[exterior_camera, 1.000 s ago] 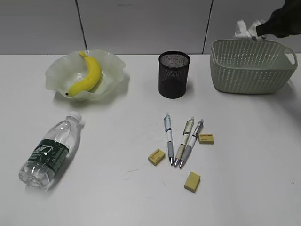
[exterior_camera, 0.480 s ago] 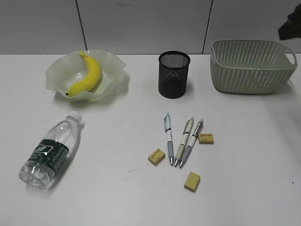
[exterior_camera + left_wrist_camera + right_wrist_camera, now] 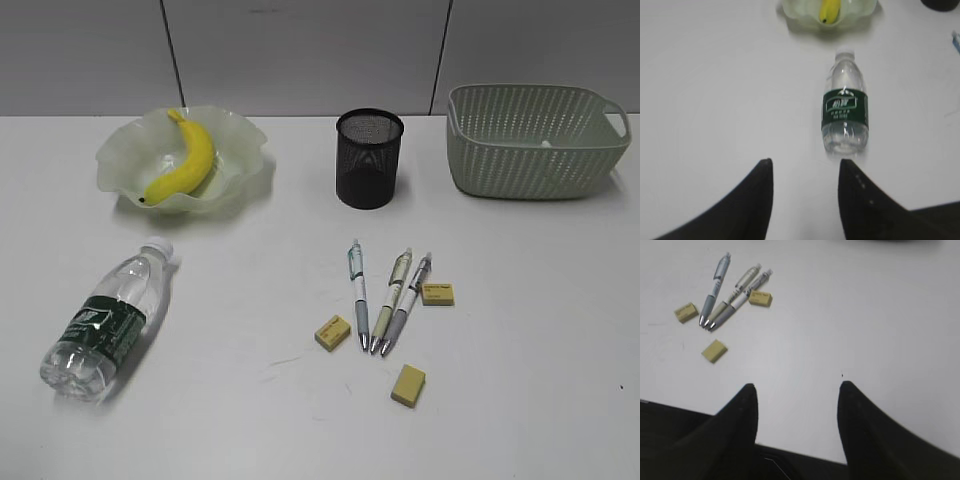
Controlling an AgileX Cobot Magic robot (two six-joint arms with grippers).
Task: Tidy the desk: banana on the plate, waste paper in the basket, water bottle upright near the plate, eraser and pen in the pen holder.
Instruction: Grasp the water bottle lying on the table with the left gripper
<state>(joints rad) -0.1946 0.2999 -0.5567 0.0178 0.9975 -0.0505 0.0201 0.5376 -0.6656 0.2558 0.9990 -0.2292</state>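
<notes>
Both end effectors, left [image 3: 805, 172] and right [image 3: 796, 395], open, empty; round bottle [image 3: 844, 111] lying flat, liable to roll from off-centre pinch.

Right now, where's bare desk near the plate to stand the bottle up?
Bare patches: between the plate and the pen holder, and between plate and lying water bottle. Also bare: the desk right of the pens. Crowded: pens and erasers, centre front.
</notes>
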